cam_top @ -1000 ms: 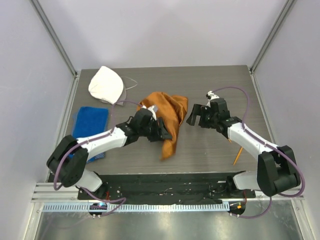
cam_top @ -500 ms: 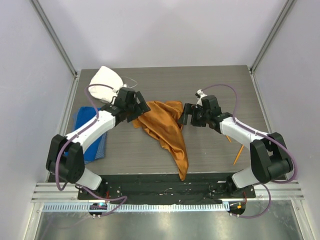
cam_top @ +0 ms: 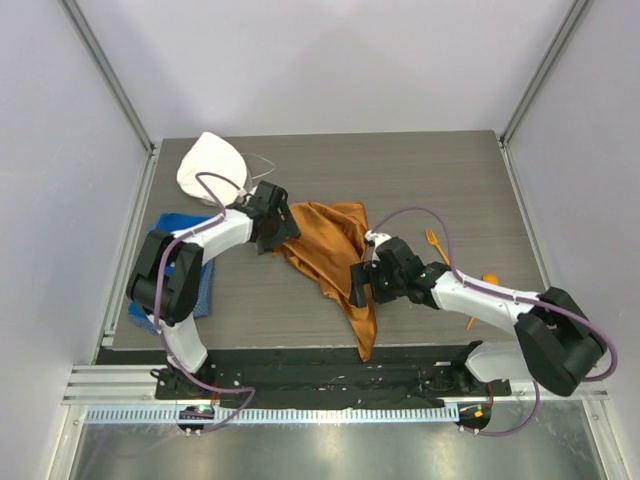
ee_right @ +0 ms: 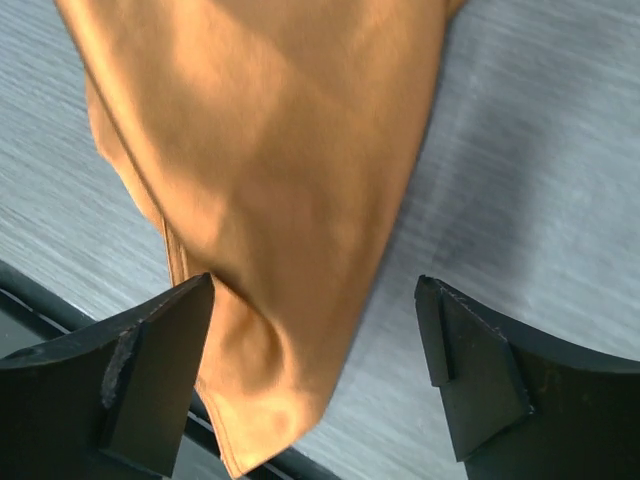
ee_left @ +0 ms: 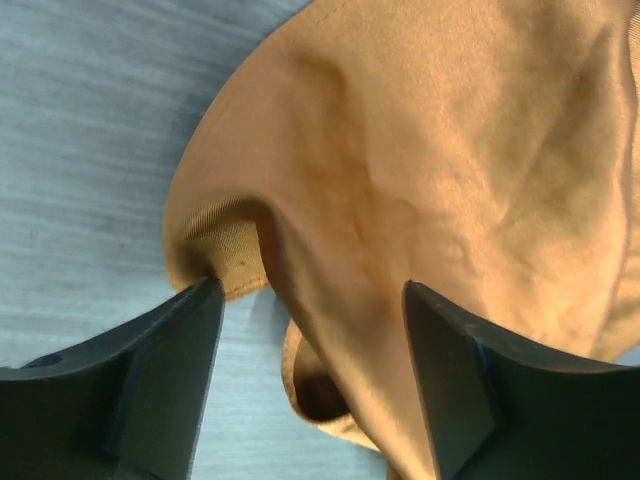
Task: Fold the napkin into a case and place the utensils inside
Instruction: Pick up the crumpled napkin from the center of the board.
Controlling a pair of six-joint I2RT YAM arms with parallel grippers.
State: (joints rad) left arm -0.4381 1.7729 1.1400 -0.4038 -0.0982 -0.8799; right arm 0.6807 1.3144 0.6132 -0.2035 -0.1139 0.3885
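Observation:
The rust-orange napkin (cam_top: 335, 255) lies crumpled and stretched out, its tail reaching over the table's front edge (cam_top: 365, 345). My left gripper (cam_top: 284, 237) is open at the napkin's back-left corner; in the left wrist view a fold of napkin (ee_left: 450, 150) runs between the spread fingers of the gripper (ee_left: 312, 292). My right gripper (cam_top: 358, 285) is open over the napkin's lower right edge; in its wrist view the napkin (ee_right: 280, 150) lies under the left finger, with the gripper (ee_right: 315, 288) above it. An orange fork (cam_top: 436, 243) and spoon (cam_top: 489, 280) lie to the right.
A blue towel (cam_top: 180, 232) lies at the left edge under the left arm. A white rounded cloth cap (cam_top: 212, 168) sits at the back left. The black base rail (cam_top: 330, 365) runs along the table's front edge.
The left gripper opened and shifted from the napkin's middle to its back-left corner. The napkin stretched out toward the front edge. The right gripper moved forward and left onto the napkin's lower part.

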